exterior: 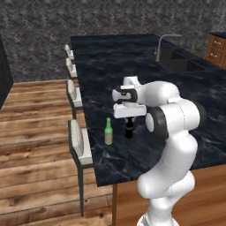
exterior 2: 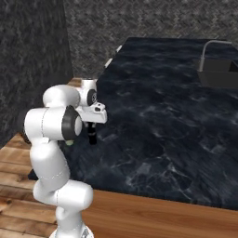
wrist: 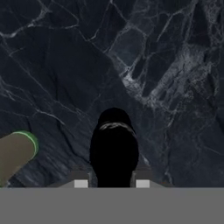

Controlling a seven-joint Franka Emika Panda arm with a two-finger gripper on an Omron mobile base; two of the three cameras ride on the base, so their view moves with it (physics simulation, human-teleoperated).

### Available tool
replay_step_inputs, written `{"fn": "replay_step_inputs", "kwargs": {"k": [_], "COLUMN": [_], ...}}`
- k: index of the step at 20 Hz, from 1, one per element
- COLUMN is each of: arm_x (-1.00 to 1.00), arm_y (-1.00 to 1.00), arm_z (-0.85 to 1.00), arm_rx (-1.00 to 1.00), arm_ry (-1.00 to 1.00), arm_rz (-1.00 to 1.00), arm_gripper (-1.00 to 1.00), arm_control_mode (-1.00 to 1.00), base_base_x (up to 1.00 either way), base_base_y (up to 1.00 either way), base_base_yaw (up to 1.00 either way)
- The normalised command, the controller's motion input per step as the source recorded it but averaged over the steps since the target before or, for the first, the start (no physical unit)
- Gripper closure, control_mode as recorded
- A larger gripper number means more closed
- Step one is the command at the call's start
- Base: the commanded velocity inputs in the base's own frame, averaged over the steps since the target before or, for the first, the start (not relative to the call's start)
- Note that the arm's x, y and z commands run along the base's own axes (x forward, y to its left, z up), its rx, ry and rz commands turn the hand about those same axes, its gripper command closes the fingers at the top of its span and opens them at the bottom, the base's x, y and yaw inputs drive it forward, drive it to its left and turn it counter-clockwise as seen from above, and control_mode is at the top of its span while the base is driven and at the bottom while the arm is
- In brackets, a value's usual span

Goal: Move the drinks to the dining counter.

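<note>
- the pincer [exterior: 129, 120] is pinching the slim black bottle [exterior: 129, 129], which stands upright on the dark marble tabletop [exterior: 132, 66].
- the green bottle [exterior: 108, 132] stands just beside it, near the stools' edge.

From behind the arm's left we look forward and down across the dining counter [exterior: 132, 66], with its row of stools [exterior: 78, 141] on our left and the faucet [exterior: 164, 44] far ahead; from behind its right we face the same marble top [exterior 2: 162, 116], nearer the slab, with that faucet [exterior 2: 211, 51] at upper right. Both share the arm, the black bottle [exterior: 129, 128] under its hand and the sink end. From the hand we look straight down, close, on the black bottle [wrist: 113, 148] and the green bottle [wrist: 17, 151] beside it.
</note>
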Motion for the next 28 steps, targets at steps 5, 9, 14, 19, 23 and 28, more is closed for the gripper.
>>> {"fn": "replay_step_inputs", "kwargs": {"k": [5,9,14,19,23,28], "arm_x": [0.39,0.19,0.0,0.0,-0.03,-0.07], "arm_y": [0.03,0.0,0.0,0.0,0.0,0.0], "arm_z": [-0.31,-0.24,-0.1,-0.03,-0.07,-0.13], "arm_rx": [0.0,0.0,0.0,0.0,0.0,0.0], "arm_ry": [0.0,0.0,0.0,0.0,-0.13,-0.19], "arm_rz": [0.0,0.0,0.0,0.0,0.0,0.0], "arm_gripper": [1.0,1.0,1.0,1.0,1.0,1.0], "arm_control_mode": [-1.0,-1.0,-1.0,-1.0,-1.0,-1.0], "base_base_x": [0.0,0.0,0.0,0.0,0.0,0.0], "base_base_y": [0.0,0.0,0.0,0.0,0.0,0.0], "base_base_yaw": [0.0,0.0,0.0,0.0,0.0,0.0]}}
